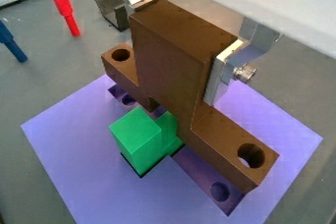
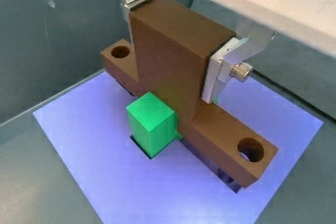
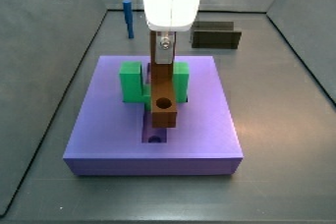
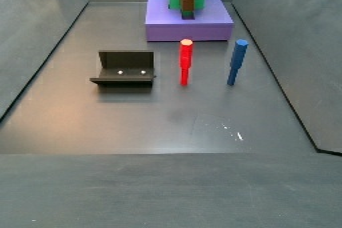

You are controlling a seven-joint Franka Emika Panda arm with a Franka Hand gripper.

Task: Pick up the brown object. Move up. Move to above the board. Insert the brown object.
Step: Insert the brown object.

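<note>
My gripper (image 3: 163,43) is shut on the upright block of the brown object (image 3: 163,108), directly over the middle of the purple board (image 3: 203,130). In both wrist views the silver fingers (image 1: 231,64) (image 2: 223,68) clamp the block's two sides (image 1: 168,63) (image 2: 168,63). The brown bar with its round holes lies along the board's central groove (image 1: 79,135) (image 2: 85,135), between the arms of the green block (image 1: 141,140) (image 2: 153,125) (image 3: 132,83). In a side view the board (image 4: 207,27) is far off, with the brown object (image 4: 189,0) on it.
A red peg (image 4: 186,62) and a blue peg (image 4: 238,61) stand on the grey floor beside the board. The dark fixture (image 4: 123,69) stands further off; it also shows behind the board (image 3: 217,38). Grey walls enclose the floor.
</note>
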